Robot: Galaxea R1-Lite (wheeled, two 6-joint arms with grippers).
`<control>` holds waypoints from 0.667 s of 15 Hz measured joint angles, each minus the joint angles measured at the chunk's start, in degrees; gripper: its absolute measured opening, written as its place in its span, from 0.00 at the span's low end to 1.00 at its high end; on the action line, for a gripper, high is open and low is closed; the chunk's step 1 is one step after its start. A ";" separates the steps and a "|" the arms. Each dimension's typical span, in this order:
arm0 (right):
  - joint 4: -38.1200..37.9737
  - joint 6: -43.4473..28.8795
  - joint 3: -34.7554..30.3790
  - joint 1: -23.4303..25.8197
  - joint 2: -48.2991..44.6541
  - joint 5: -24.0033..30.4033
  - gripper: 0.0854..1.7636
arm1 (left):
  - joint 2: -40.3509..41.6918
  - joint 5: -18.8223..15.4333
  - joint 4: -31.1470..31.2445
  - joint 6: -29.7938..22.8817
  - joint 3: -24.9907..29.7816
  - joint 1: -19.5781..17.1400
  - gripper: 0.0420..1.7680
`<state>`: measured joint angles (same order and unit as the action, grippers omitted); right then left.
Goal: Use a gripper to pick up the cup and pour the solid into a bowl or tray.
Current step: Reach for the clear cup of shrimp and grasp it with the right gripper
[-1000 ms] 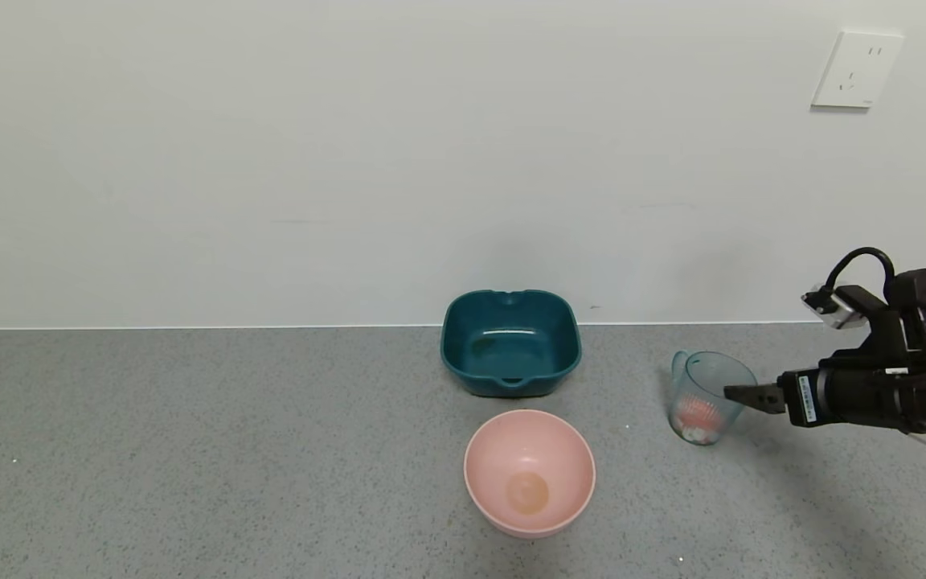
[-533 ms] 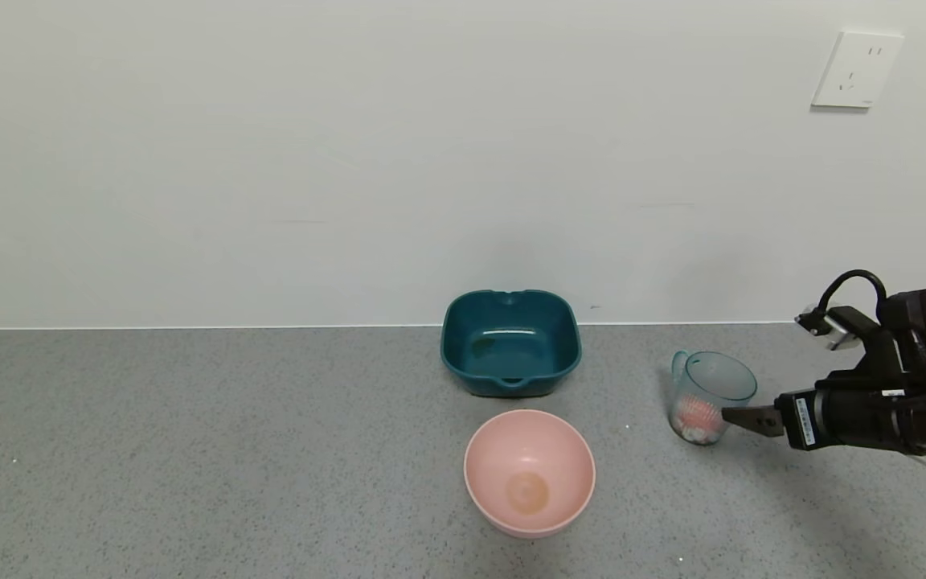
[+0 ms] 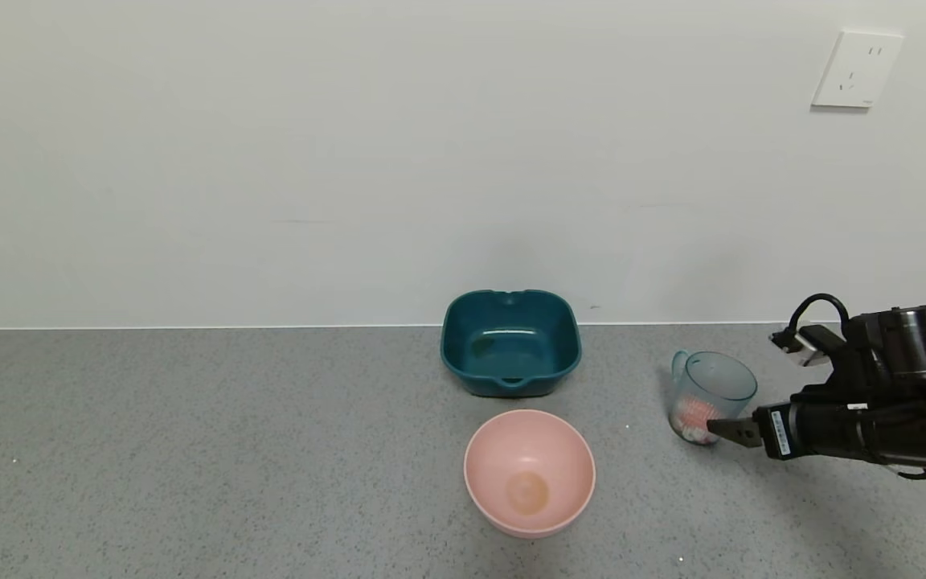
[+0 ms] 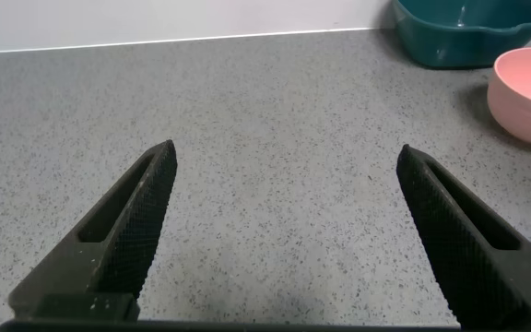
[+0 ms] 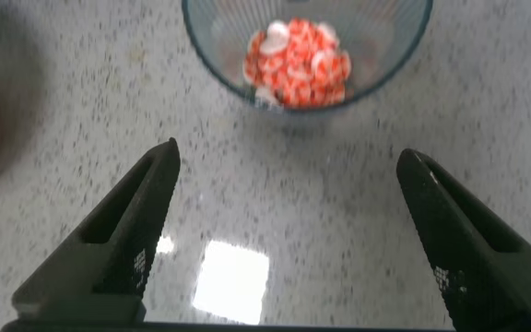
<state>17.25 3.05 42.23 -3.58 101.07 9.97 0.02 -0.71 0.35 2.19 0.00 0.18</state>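
The blue-green ribbed cup [image 3: 708, 394] stands upright on the grey counter at the right, its handle toward the teal tray. Orange-red and white ring pieces [image 3: 696, 416] lie in its bottom, and they also show in the right wrist view [image 5: 298, 63]. My right gripper [image 3: 724, 430] is open and low, its fingertips near the height of the cup's rim, apart from it. In the right wrist view the cup [image 5: 307, 46] sits beyond the open gripper [image 5: 289, 221]. The pale pink bowl [image 3: 529, 472] is empty, left of the cup. My left gripper [image 4: 284, 231] is open over bare counter.
A dark teal squarish tray [image 3: 510, 342] stands behind the pink bowl near the wall. The left wrist view shows the pink bowl [image 4: 528, 83] and the teal tray [image 4: 468, 32] far off. A wall socket [image 3: 857, 69] is at the upper right.
My right arm has lowered and moved a little left, bringing its open fingertips from above the cup down to about its rim's height. The cup and bowl have not moved.
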 joint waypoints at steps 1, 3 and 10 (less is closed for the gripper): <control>4.27 -0.07 -0.89 0.00 1.05 0.05 0.97 | 0.00 0.00 -0.02 0.00 0.00 0.00 0.97; 15.41 -0.21 -3.47 0.00 3.69 0.33 0.97 | 0.00 0.00 0.00 0.00 0.00 0.00 0.97; 28.53 -0.82 -7.97 -0.10 12.37 0.24 0.97 | 0.00 0.02 0.00 0.00 0.00 0.00 0.97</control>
<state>45.78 2.23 34.26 -3.68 113.45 10.22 0.02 -0.68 0.35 2.19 0.00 0.18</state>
